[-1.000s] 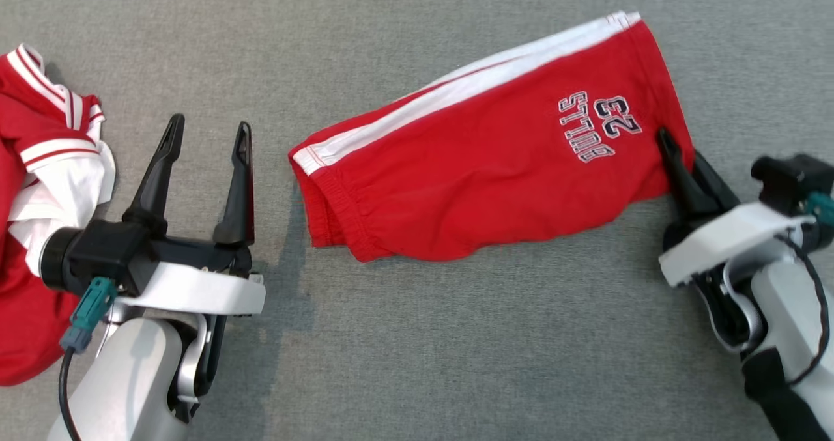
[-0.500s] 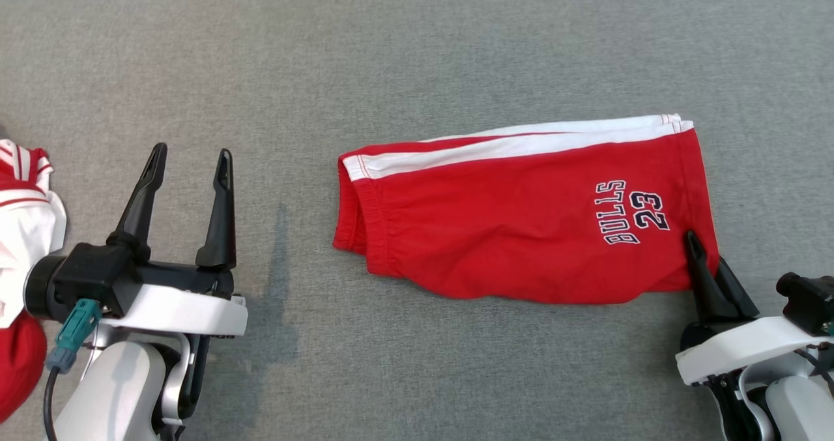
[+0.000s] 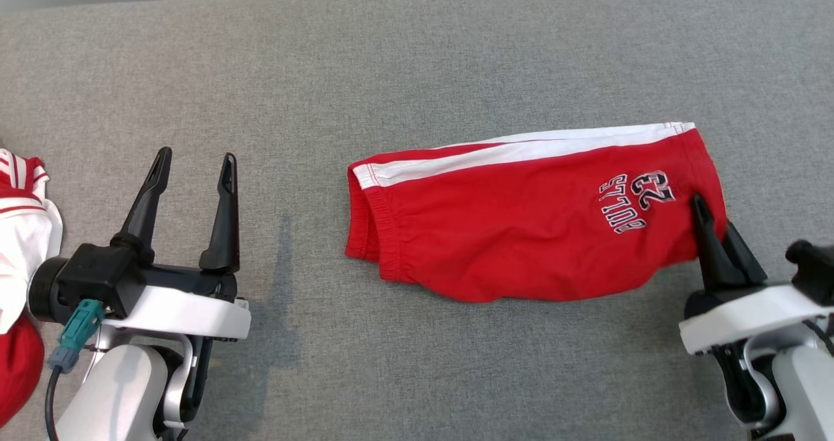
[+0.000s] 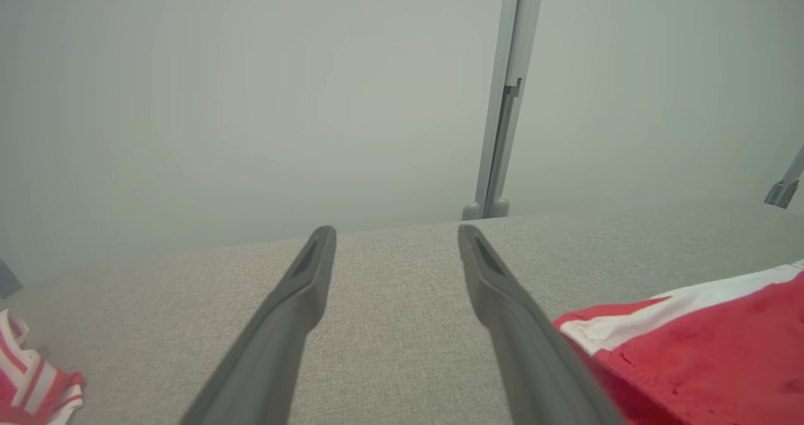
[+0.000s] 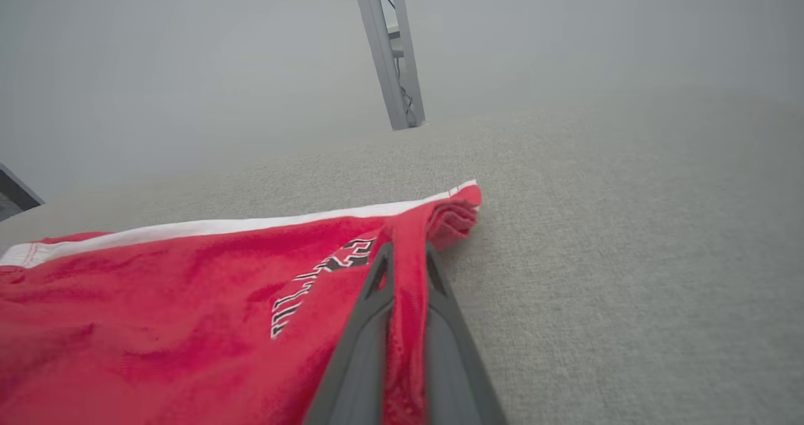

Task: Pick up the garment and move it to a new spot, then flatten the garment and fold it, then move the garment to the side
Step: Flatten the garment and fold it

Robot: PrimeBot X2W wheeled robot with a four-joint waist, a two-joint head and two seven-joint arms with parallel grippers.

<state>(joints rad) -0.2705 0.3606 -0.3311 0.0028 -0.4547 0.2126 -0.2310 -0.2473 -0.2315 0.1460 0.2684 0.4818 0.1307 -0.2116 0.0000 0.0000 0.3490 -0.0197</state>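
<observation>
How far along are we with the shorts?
Done: the red shorts with white side stripes look folded on the grey fabric surface. In hand: the right tool is shut on their hem corner. Left: moving them aside and releasing. The left tool is open.

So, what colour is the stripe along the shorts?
The stripe is white, on red shorts; the head view shows it best.

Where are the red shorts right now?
The folded red shorts lie on the grey surface, right of centre in the head view, their printed end pinched by the right gripper; the open left gripper stands apart off their waistband end.
</observation>
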